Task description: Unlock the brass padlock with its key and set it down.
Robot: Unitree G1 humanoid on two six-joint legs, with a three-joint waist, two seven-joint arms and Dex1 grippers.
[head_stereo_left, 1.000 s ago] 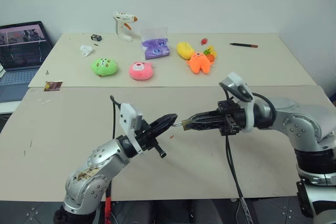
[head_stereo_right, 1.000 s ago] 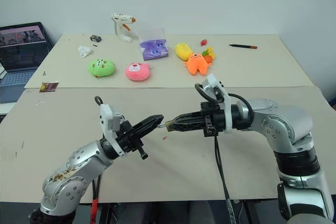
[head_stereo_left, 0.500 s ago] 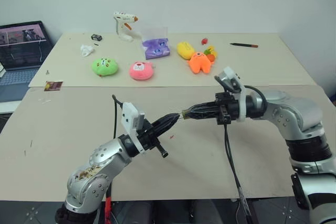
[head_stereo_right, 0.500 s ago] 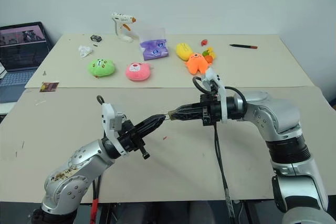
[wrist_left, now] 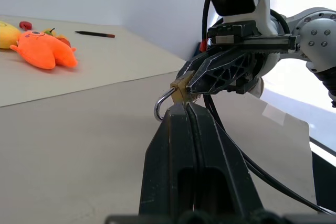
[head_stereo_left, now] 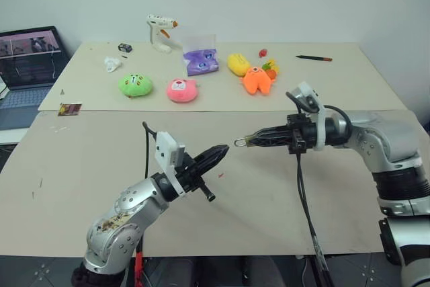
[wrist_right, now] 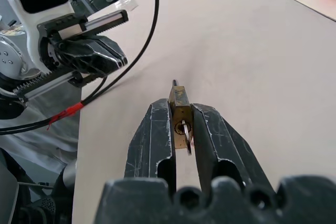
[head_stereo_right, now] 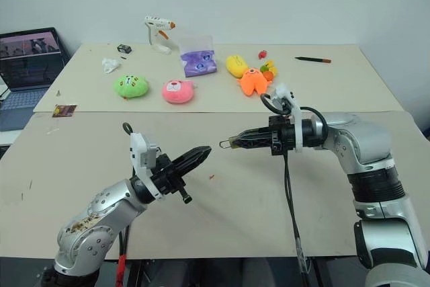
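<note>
My right gripper (head_stereo_left: pixel 250 142) is shut on the brass padlock (wrist_right: pixel 178 95), a tiny gold body pinched between its two fingers above the near table. The thin silver shackle (head_stereo_left: pixel 240 142) sticks out past the fingertips toward my left gripper. A small silver piece, apparently the key (wrist_right: pixel 185 132), sits at the lock's keyhole end. My left gripper (head_stereo_left: pixel 220 150) is shut with nothing visible between its fingers. It points at the padlock (wrist_left: pixel 178 87) with a short gap between its tip and the shackle.
On the far table lie a green plush (head_stereo_left: pixel 135 85), a pink plush (head_stereo_left: pixel 180 90), an orange plush (head_stereo_left: pixel 255 79), a yellow toy (head_stereo_left: pixel 236 64), a purple bag (head_stereo_left: pixel 200 62), a glue gun (head_stereo_left: pixel 160 33) and a pen (head_stereo_left: pixel 312 58). A laptop (head_stereo_left: pixel 27 65) stands at the far left. Cables hang from both wrists.
My right gripper has carried the padlock to the right and away from the left gripper's tip, opening a gap where they met before. The left gripper has stayed put.
</note>
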